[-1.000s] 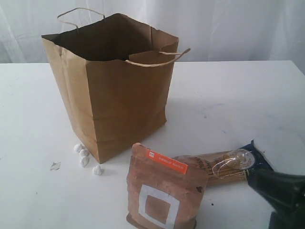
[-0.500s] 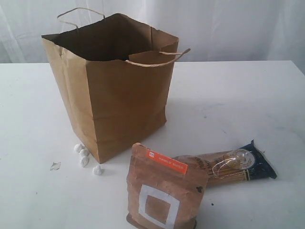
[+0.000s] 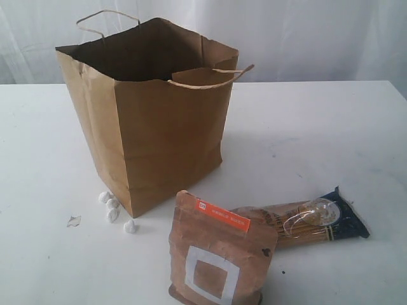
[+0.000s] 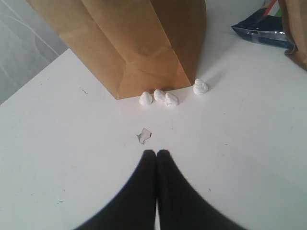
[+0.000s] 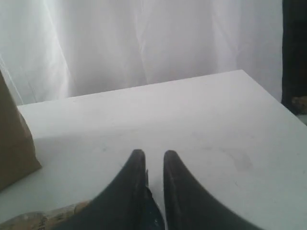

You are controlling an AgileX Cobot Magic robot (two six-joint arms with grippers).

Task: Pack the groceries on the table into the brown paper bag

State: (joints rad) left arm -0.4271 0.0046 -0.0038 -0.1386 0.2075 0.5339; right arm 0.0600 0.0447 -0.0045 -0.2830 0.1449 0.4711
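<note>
The brown paper bag (image 3: pixel 165 127) stands open and upright on the white table (image 3: pixel 318 140). In front of it a brown pouch with a white square (image 3: pixel 216 254) stands upright. The blue-ended spaghetti pack (image 3: pixel 305 222) lies flat to the pouch's right. The jars, the tin can and the small packet do not show in any view. Neither gripper appears in the exterior view. My left gripper (image 4: pixel 157 152) is shut and empty, above the table, back from the bag. My right gripper (image 5: pixel 154 153) has a narrow gap between its fingers and hovers well above the table, pointing almost level.
Several white crumbs (image 4: pixel 165 98) lie against the bag's front corner, and a small pale scrap (image 4: pixel 143 136) lies beyond my left fingertips. A white curtain (image 5: pixel 144 43) hangs behind the table. The table's far right edge (image 5: pixel 268 91) drops off beside a dark area.
Two seconds ago my right gripper showed at the lower right of the exterior view, beside the spaghetti pack. It has since left that view. The bag, pouch and pack have not moved.
</note>
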